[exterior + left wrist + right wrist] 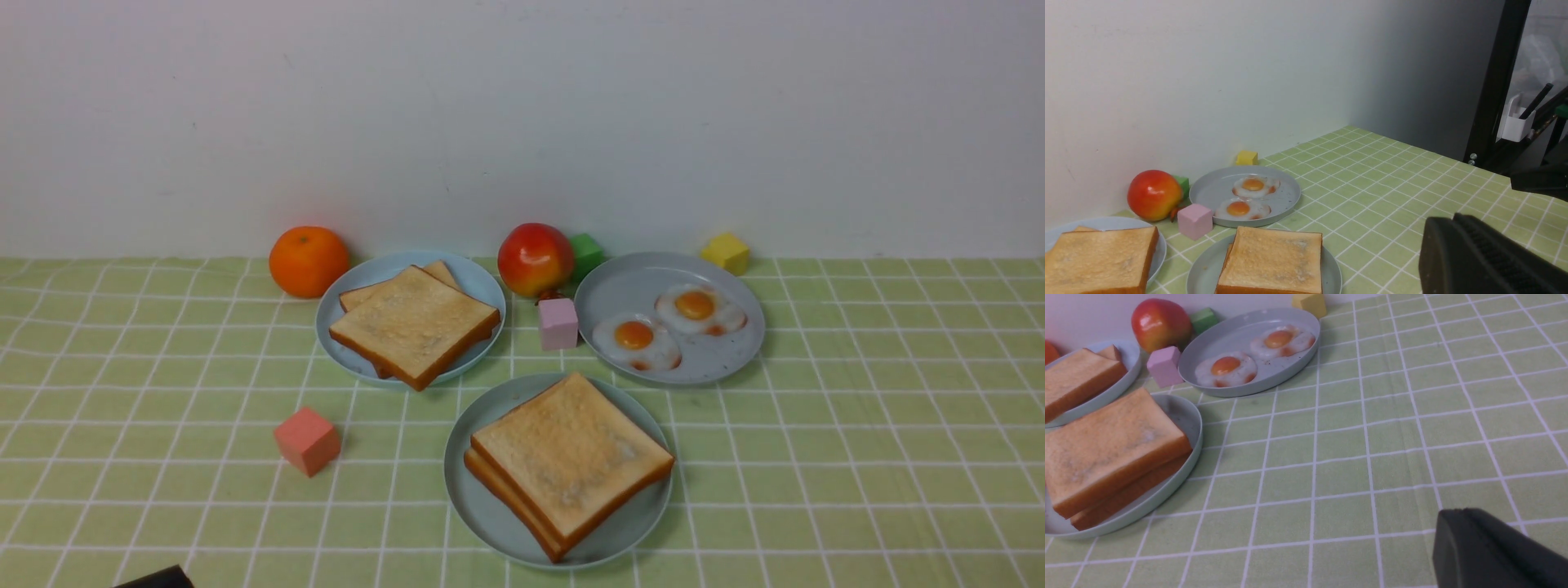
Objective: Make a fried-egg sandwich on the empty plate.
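The fried-egg sandwich (571, 453), two stacked golden toast slices, lies on the pale mint plate (490, 523) at the table's front middle; nothing shows between the slices. The left wrist view has the stack (1271, 261) and plate (1202, 273) low down. In the right wrist view they are the stack (1106, 445) and the plate (1184, 412). Two fried eggs (635, 336) (698, 306) rest on a grey-blue plate (629, 282) behind. My left gripper (1449, 220) is shut and empty, to the left of the sandwich plate. My right gripper (1457, 512) is shut and empty over bare cloth.
A second toast stack (412, 322) fills a grey-blue plate (482, 286) at back left. An orange (309, 260), an apple (535, 258), a green block (586, 251) and a yellow block (726, 252) line the wall. A pink block (558, 323) and a salmon block (307, 441) sit nearer.
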